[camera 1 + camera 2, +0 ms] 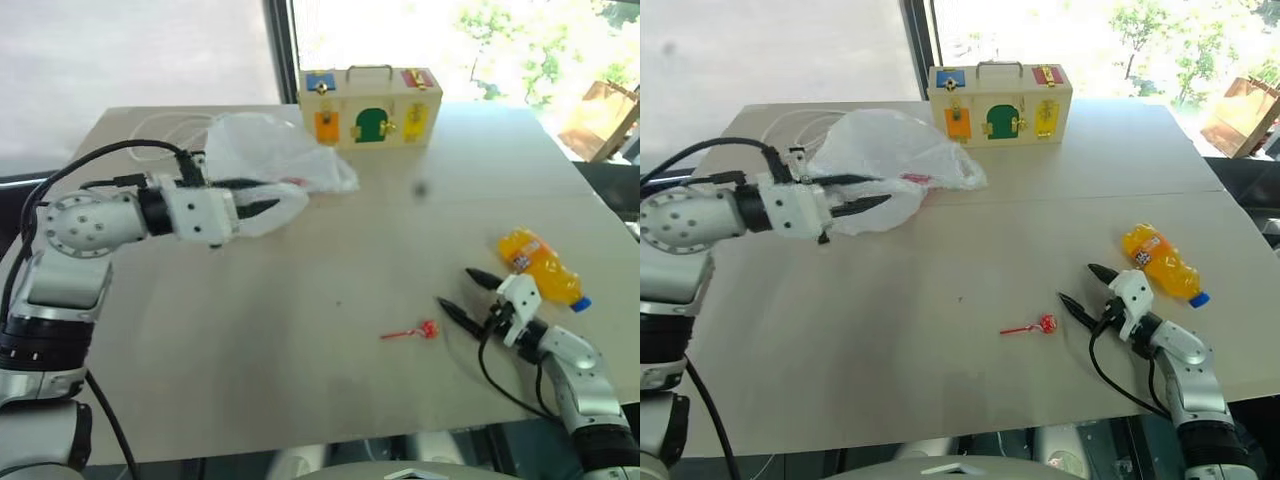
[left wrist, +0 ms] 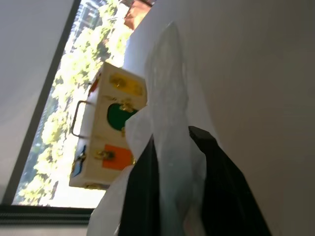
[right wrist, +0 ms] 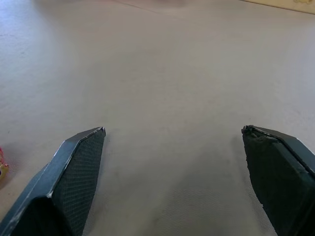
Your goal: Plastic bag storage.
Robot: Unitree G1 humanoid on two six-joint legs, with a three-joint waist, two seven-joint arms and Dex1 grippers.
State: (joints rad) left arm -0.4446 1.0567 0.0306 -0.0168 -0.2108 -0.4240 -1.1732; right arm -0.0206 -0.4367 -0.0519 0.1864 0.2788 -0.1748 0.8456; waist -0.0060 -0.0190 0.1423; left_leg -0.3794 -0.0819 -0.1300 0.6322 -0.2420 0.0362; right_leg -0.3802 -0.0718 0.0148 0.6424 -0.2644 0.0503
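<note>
Upper left of frame: left gripper [image 1: 868, 192] pinches plastic bag [image 1: 895, 150], film trailing right toward wooden toy box [image 1: 1000, 103]; right gripper [image 1: 1085, 285] spread, well apart.

1. The plastic bag [image 2: 170, 147] runs off the lower frame edge in the left wrist view, its film covering the gap between the left gripper's [image 1: 270, 198] fingers.
2. The wooden box's [image 2: 106, 132] near corner is hidden behind the bag.
3. Red print [image 1: 916, 179] on the bag is too small to read.

Pale table [image 1: 300, 380] beneath a sunlit window [image 1: 440, 35] showing green trees [image 1: 520, 50].
</note>
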